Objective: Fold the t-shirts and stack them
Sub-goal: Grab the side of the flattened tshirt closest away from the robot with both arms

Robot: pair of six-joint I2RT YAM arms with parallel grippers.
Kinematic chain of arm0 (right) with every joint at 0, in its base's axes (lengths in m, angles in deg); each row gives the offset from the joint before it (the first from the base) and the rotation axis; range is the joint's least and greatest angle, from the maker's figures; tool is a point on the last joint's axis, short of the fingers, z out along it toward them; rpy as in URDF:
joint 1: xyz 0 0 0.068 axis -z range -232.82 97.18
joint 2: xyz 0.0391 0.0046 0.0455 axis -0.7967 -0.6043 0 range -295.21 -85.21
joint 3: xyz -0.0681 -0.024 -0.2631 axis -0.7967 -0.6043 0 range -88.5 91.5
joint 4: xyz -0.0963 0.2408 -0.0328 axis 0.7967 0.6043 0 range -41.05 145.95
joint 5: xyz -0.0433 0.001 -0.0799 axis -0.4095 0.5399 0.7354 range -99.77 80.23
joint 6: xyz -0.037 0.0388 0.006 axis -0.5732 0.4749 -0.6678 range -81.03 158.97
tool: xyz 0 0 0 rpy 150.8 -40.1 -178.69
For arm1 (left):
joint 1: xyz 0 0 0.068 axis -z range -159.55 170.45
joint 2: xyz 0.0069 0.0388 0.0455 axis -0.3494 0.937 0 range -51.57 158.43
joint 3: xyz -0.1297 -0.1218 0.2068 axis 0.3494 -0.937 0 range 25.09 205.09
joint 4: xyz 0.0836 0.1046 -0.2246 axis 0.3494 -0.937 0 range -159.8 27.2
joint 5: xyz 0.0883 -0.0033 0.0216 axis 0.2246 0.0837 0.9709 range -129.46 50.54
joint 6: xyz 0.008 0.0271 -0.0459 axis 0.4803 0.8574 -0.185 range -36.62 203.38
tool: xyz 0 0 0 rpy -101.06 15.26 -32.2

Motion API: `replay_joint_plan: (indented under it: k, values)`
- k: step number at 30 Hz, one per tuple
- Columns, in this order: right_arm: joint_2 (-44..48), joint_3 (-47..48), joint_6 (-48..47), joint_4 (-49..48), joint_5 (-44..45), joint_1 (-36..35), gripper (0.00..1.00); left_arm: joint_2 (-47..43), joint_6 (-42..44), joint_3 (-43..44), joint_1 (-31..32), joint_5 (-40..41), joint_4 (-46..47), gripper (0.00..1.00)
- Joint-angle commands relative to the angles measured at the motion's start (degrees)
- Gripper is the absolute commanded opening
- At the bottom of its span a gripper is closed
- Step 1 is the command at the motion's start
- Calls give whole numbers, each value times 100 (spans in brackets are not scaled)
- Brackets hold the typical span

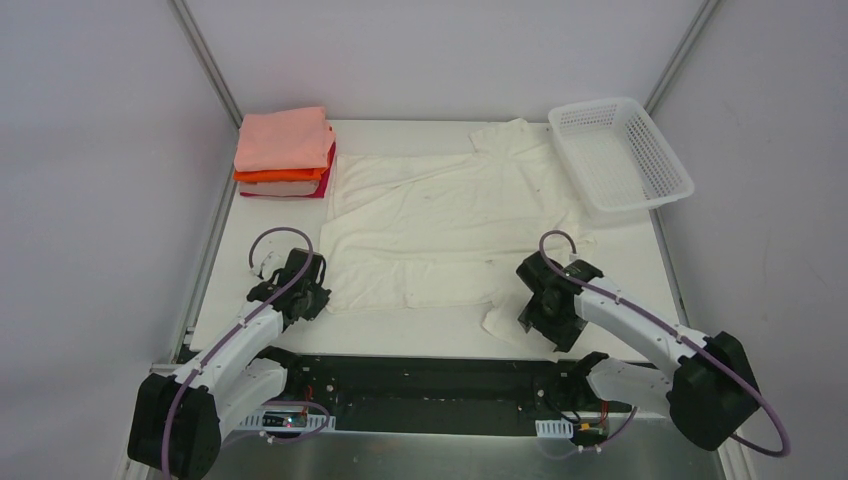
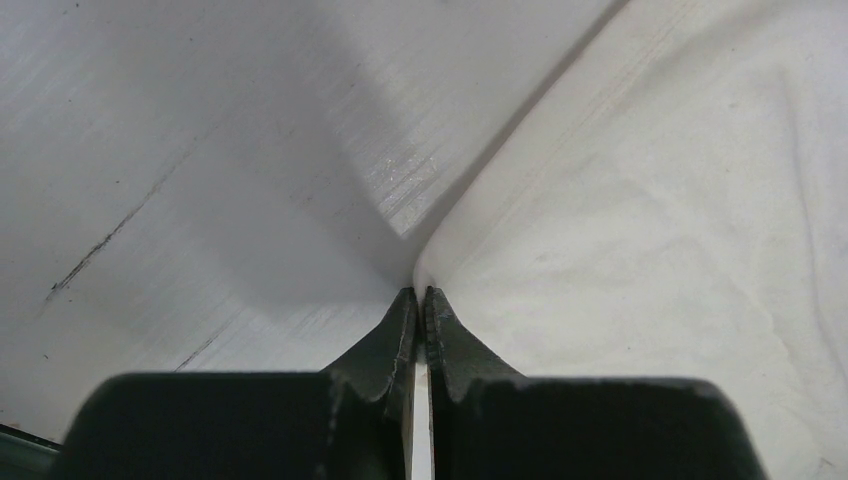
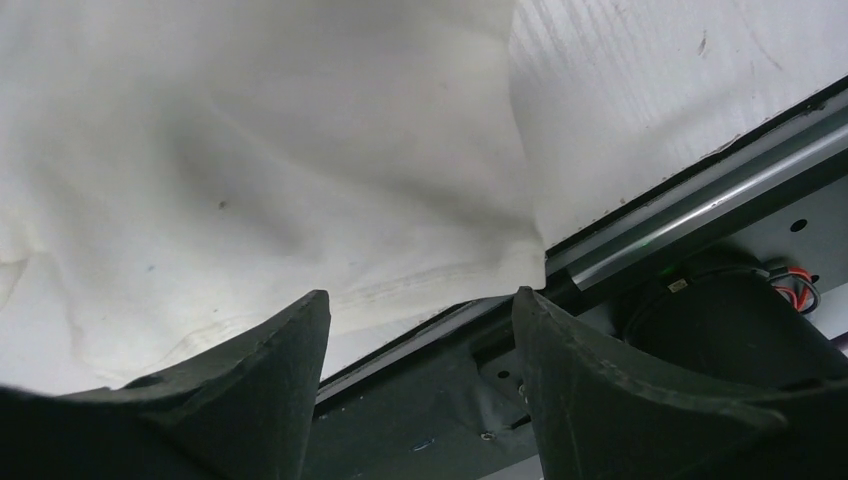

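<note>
A large cream-white t-shirt (image 1: 450,215) lies spread flat in the middle of the table. My left gripper (image 1: 320,293) sits at its near-left corner. In the left wrist view the jaws (image 2: 421,292) are shut on the corner of the cream-white shirt (image 2: 650,230), with a strip of cloth showing between them. My right gripper (image 1: 538,318) is open over the near-right sleeve. In the right wrist view its fingertips (image 3: 420,305) straddle the sleeve hem of the shirt (image 3: 250,150) and hold nothing. A folded stack stands at the back left: salmon-pink (image 1: 283,135) on top, then orange (image 1: 280,175), white and crimson-red (image 1: 327,180).
A white lattice basket (image 1: 620,155) stands at the back right, touching the shirt's far sleeve. The table's front edge and the black base rail (image 3: 700,200) lie just past my right fingers. Bare white tabletop (image 2: 200,150) lies left of the shirt.
</note>
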Motion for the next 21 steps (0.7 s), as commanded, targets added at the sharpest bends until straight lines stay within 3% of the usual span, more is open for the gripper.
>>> replay_joint_plan:
  k: [1,21]
  values:
    - [-402,-275,147,-344,-315,16,68,22,133,165,-3,20,-137,0]
    - [-81,-698,272,-891,-535,131,60,111,133,260,-3,109,-136,0]
